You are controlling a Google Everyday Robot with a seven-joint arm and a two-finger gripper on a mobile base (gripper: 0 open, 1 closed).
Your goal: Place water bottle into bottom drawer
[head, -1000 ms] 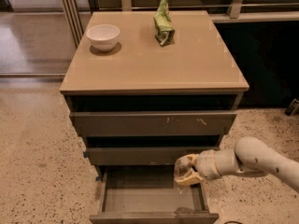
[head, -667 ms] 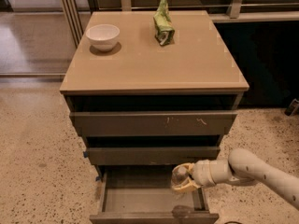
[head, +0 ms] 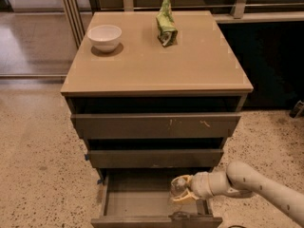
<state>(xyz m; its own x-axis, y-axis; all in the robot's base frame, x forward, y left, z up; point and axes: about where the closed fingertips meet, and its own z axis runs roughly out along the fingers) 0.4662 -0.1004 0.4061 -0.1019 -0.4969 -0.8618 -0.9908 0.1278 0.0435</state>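
Note:
The bottom drawer is pulled out at the foot of the cabinet, with its shallow grey box open to view. My gripper reaches in from the right over the drawer's right half, still above the box. It is shut on the water bottle, of which only a clear rounded part shows between the yellowish fingers. The bottle's cap and label are hidden. The bottle does not yet touch the drawer floor.
The middle drawer and the scratched top drawer stick out slightly above. A white bowl and a green-and-white snack bag sit on the cabinet top. Speckled floor lies on both sides.
My gripper has moved left and down with the bottle, from beside the drawer's right edge to over its inside.

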